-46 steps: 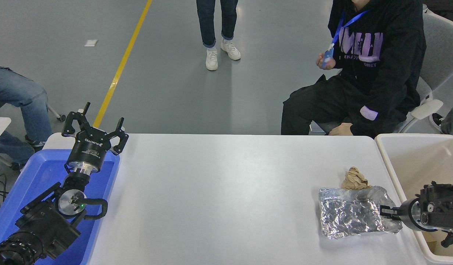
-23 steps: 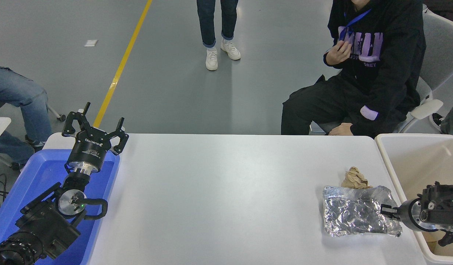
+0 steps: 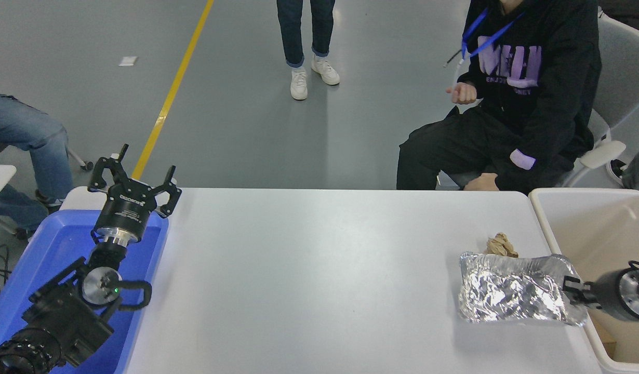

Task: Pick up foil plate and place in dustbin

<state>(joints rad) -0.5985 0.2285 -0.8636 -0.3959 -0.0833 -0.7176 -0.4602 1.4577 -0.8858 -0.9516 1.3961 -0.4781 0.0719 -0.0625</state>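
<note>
Foil plate (image 3: pixel 517 287) has shifted right versus a second ago: its right edge now reaches the dustbin (image 3: pixel 545 228) rim, and the plate looks tipped up, near face toward the camera, rather than lying flat. Right gripper (image 3: pixel 573 292) has pulled back right with it; more of the arm is out of view now. Its fingers are pinched closed on the plate's right rim, so the grasp looks good and the carry to the bin is underway. My read: a short lift and a move right should clear the rim for the drop. Tan paper ball (image 3: pixel 500 245) sits on the white table (image 3: pixel 309 270) just behind the plate, now partly hidden. Left gripper (image 3: pixel 135 174) is parked over the blue bin (image 3: pixel 44 249), fingers spread, holding nothing. Writing: white lettering on the left gripper body, too small to read reliably; purple print on the seated person's hoodie (image 3: pixel 527 62), not fully legible.
</note>
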